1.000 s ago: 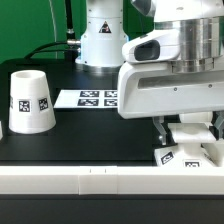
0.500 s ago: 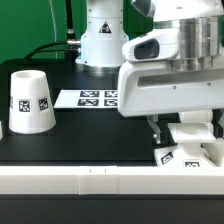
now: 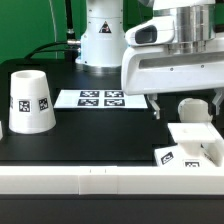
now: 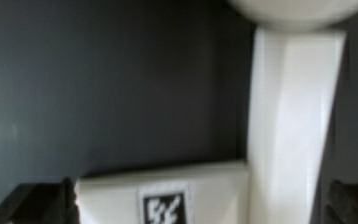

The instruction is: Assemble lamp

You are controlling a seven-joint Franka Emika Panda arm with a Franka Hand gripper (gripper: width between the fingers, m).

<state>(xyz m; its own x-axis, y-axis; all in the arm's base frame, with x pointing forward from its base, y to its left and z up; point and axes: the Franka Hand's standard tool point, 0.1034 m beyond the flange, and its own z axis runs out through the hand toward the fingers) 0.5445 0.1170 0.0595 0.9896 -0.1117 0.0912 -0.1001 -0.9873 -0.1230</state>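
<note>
The flat square base lies at the exterior view's right front, with tags on its edge. The round-topped bulb stands upright behind it, touching or just beyond its far side. My gripper hangs above the base, open and holding nothing, with its fingers on either side of the bulb's top. In the wrist view the gripper shows dark fingertips far apart, with the base's tagged corner between them and the bulb beyond. The tapered shade stands mouth-down at the exterior view's left.
The marker board lies flat behind the middle of the black table. The arm's white pedestal stands at the back. A white rail runs along the table's front edge.
My gripper has moved across the table at about the same height. The bulb's round top, hidden behind the hand before, now shows.
</note>
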